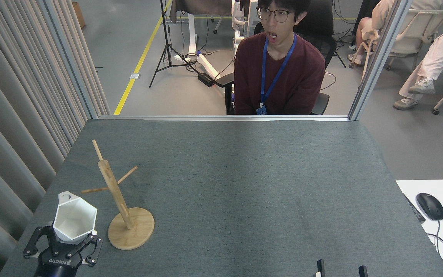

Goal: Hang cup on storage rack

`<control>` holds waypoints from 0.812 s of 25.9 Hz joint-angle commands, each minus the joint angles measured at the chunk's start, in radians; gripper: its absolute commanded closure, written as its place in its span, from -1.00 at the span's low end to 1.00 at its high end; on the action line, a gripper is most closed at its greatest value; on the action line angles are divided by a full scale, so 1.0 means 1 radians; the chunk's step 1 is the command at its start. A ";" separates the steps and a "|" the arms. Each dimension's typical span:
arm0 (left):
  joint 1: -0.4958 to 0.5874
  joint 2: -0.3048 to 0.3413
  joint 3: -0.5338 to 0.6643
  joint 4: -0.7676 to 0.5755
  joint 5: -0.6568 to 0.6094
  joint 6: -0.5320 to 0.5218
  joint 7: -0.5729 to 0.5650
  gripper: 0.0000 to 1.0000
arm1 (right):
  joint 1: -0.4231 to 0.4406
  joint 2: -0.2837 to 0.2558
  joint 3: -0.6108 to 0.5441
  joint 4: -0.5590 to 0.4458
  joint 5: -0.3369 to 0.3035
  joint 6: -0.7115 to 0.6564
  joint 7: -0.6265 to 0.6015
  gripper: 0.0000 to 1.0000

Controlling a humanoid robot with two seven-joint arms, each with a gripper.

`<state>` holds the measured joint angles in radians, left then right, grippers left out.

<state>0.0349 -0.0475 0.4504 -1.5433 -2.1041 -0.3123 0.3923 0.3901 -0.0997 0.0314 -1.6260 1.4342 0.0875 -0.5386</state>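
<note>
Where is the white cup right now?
In the head view the cup is at the lower left, held in the left tool just left of the storage rack, not on a peg yet.

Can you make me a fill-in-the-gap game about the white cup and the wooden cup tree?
1. The left gripper holds the matte white six-sided cup with its opening facing ____.
2. The cup's ring handle sits at its ____.
3. The light bamboo storage rack stands on a ____ base.
4. The cup is on the rack's ____ side in the head view.

Missing words: up; rim; round; left
</note>
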 commanded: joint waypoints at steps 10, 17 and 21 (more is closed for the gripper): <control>-0.061 -0.003 -0.015 0.068 -0.065 0.005 0.034 0.86 | 0.001 -0.002 0.001 0.000 0.000 -0.002 0.000 -0.97; -0.058 0.009 -0.075 0.063 -0.068 0.002 0.079 0.32 | -0.001 0.000 0.002 0.000 0.000 -0.002 0.000 -0.97; -0.059 0.011 -0.088 0.063 -0.068 0.001 0.115 -1.00 | -0.001 0.001 0.001 0.000 0.000 -0.003 -0.001 -0.97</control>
<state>-0.0228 -0.0380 0.3730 -1.4798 -2.1719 -0.3106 0.4864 0.3901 -0.0997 0.0330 -1.6260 1.4343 0.0858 -0.5390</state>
